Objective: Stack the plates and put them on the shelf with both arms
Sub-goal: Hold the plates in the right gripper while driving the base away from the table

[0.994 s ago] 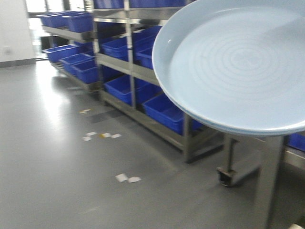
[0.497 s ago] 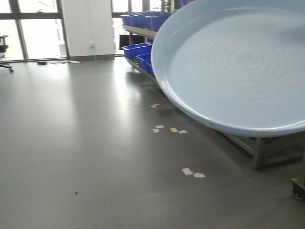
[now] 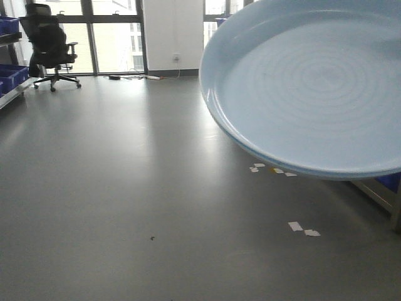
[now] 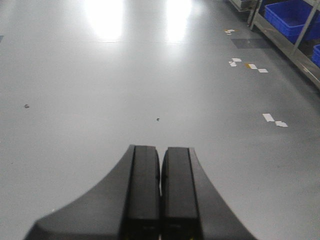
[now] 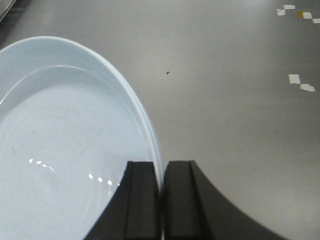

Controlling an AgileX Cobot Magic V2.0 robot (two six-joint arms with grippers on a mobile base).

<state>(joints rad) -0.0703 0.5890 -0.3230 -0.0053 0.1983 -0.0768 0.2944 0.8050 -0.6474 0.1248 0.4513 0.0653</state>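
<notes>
Over to the right end effector [image 5: 161, 172]: pinched almost shut on the rim of the plates [image 5: 60, 150], one finger inside the edge, one outside. Spreading out ahead and to the left of that grip, pale blue and glossy, with faint rings and what looks like a second rim tucked just beneath the first. Held up in the air, well above the grey floor [image 3: 125, 207]. Now the left end effector [image 4: 160, 160]: closed right up, fingers pressed together, gripping nothing, only floor below. Ahead and to its right, white tape marks [image 4: 274, 120], then blue bins [image 4: 292, 15] on a metal rack [image 4: 300, 47]. Far off in the front view, a black office chair [image 3: 50, 44] by the windows [image 3: 116, 37].
</notes>
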